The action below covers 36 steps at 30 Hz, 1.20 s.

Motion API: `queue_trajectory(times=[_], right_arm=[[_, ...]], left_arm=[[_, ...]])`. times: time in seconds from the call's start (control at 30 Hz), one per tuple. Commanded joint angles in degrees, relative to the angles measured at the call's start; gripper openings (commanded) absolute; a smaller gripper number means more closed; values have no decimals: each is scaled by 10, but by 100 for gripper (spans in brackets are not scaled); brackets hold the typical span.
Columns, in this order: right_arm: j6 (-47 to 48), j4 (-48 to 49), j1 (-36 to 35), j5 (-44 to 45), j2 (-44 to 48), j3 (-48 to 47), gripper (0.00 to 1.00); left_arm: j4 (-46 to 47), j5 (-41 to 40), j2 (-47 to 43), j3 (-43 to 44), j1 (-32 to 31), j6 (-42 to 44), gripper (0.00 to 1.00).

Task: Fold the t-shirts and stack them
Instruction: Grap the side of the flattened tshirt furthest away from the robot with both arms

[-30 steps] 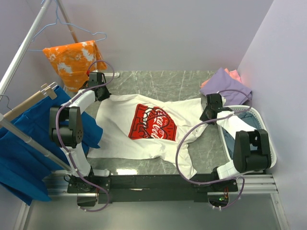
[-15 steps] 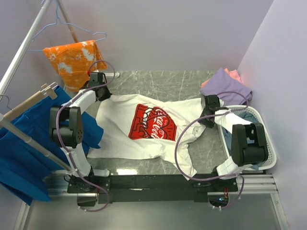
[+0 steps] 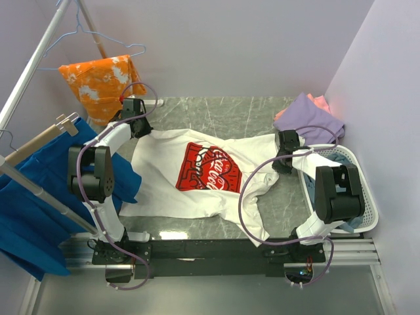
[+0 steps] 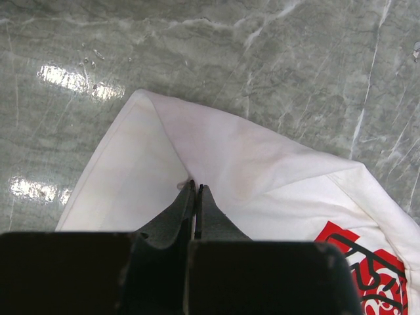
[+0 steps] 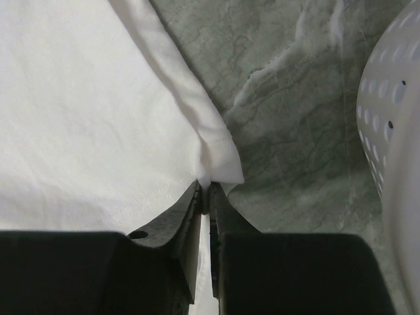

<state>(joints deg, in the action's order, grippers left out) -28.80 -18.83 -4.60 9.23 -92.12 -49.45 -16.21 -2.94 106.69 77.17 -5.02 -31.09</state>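
The white t-shirt with the red-and-white chest print lies spread on the marble table. My left gripper is shut on the shirt's far left corner; in the left wrist view the jaws pinch the white cloth. My right gripper is shut on the shirt's far right corner, and the right wrist view shows cloth pinched between the fingertips. A purple tee lies on a salmon-pink one at the far right. A grey-blue tee shows under the right arm.
A white perforated basket stands at the right edge, also in the right wrist view. An orange splotched garment and a bright blue cloth hang on a rack at the left. Walls close the back and right.
The right arm has hardly moved across the table and the right gripper has come down toward the table with the shirt corner. The left arm has hardly moved.
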Motion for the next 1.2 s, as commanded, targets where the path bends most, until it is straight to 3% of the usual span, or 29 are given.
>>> queue_trajectory(times=[0.0, 0.07, 0.13, 0.27, 0.33, 0.4, 0.43, 0.67, 0.73, 0.77, 0.83, 0.87, 0.93, 1.03, 1.17], right_arm=[[8, 5, 2, 16, 18, -8, 13], [8, -1, 2, 17, 23, -7, 32], [8, 2, 3, 15, 28, -4, 32], [8, 6, 2, 7, 26, -1, 13], [8, 6, 2, 6, 23, 0, 9], [7, 5, 2, 10, 23, 0, 24], [8, 2, 3, 14, 24, -1, 27], [14, -2, 2, 19, 33, -3, 8], [10, -6, 2, 25, 34, -5, 28], [13, -7, 2, 24, 37, -5, 32], [13, -4, 3, 23, 41, -2, 29], [13, -4, 2, 23, 43, -2, 21], [14, -6, 2, 21, 42, -3, 20], [15, -4, 2, 18, 40, -3, 0], [16, -2, 2, 14, 42, -3, 0]], left_arm=[[0, -4, -9, 26, -3, 7, 1], [2, -3, -8, 25, -3, 5, 1], [2, -1, -8, 25, -3, 6, 1], [3, 0, -6, 24, -4, 6, 1], [1, -2, -6, 24, -5, 6, 1], [1, -4, -7, 24, -6, 7, 1], [1, -4, -7, 23, -6, 7, 1], [2, -1, -4, 24, -6, 5, 1], [2, 0, -3, 25, -6, 6, 1], [0, -1, -3, 25, -7, 7, 1], [1, -1, -3, 25, -7, 6, 1], [1, -1, -3, 25, -7, 7, 1], [2, 0, -3, 25, -7, 7, 1], [1, -1, -3, 25, -7, 7, 1], [0, -3, -4, 25, -7, 7, 1]])
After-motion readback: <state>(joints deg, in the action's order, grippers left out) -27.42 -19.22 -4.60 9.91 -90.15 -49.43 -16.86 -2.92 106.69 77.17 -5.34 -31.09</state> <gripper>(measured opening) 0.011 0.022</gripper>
